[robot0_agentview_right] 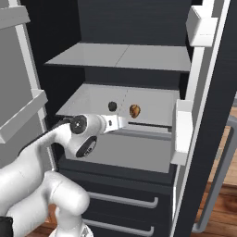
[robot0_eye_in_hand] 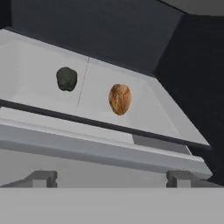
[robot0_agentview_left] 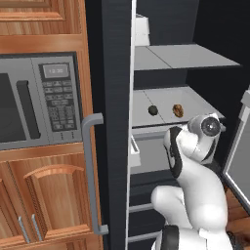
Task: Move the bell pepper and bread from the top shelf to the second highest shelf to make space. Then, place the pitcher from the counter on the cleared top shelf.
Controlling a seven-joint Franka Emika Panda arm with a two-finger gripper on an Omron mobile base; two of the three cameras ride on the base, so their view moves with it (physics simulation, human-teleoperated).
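Observation:
The fridge stands open. Its top shelf (robot0_agentview_left: 185, 56) (robot0_agentview_right: 120, 56) is a bare light grey plate. One level lower, the second shelf (robot0_agentview_right: 88, 99) carries the nearly black bell pepper (robot0_agentview_left: 153, 110) (robot0_agentview_right: 112, 106) (robot0_eye_in_hand: 66, 78). The tan-brown bread (robot0_agentview_left: 177, 110) (robot0_agentview_right: 134, 110) (robot0_eye_in_hand: 120, 99) lies just to its right, apart from it. My gripper (robot0_agentview_right: 126, 123) (robot0_eye_in_hand: 111, 178) hovers in front of that shelf's front lip, a little below the food. It is open, with its fingertips (robot0_eye_in_hand: 41, 178) wide apart and nothing between them. The pitcher and the counter are out of view.
Fridge door bins (robot0_agentview_right: 183, 134) jut in on the right, and another door (robot0_agentview_right: 18, 115) stands open on the left. Dark drawers (robot0_agentview_right: 120, 199) sit under the shelves. A microwave (robot0_agentview_left: 29, 102) in wooden cabinets and a grey door handle (robot0_agentview_left: 90, 171) flank the fridge.

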